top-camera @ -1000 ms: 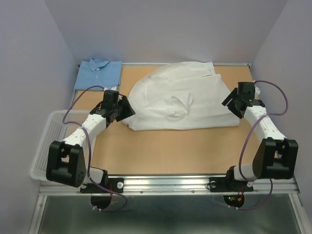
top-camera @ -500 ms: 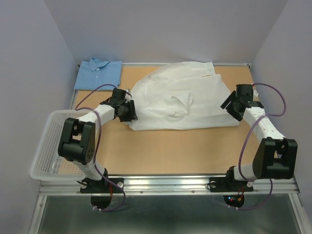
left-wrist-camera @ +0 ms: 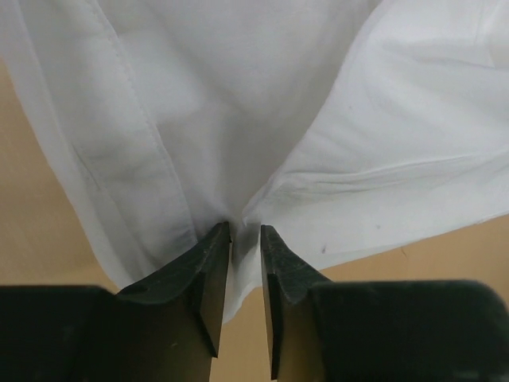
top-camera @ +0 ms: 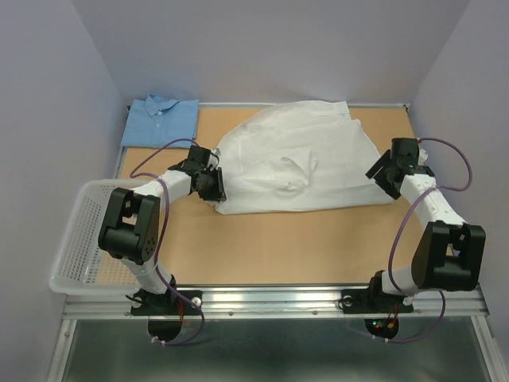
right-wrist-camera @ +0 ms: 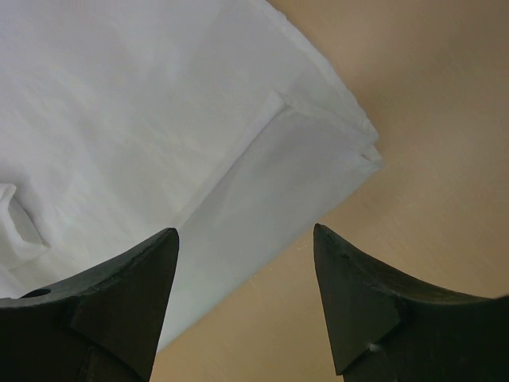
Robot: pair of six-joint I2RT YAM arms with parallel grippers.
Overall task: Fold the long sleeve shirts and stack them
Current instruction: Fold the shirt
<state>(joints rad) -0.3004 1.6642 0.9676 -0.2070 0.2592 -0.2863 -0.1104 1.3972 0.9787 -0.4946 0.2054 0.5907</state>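
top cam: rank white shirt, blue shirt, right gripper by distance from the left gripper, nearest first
From the left gripper:
1. white shirt: at its fingertips, near-left edge pinched between them.
2. blue shirt: folded at the far-left corner.
3. right gripper: across the table, by the white shirt's right edge.

The white shirt (top-camera: 294, 163) is seen as plain white, without print or stripe (its seams are marked only by faint grey shadow lines). The light blue shirt (top-camera: 161, 119) is coloured an even pale blue. The table (top-camera: 278, 239) is shown in flat tan. The basket (top-camera: 71, 255) is white, patterned by a fine mesh. The left gripper (left-wrist-camera: 245, 232) and right gripper (right-wrist-camera: 245, 239) are finished in black, the cables (top-camera: 394, 247) in purple, and the walls (top-camera: 48, 95) in pale lilac.
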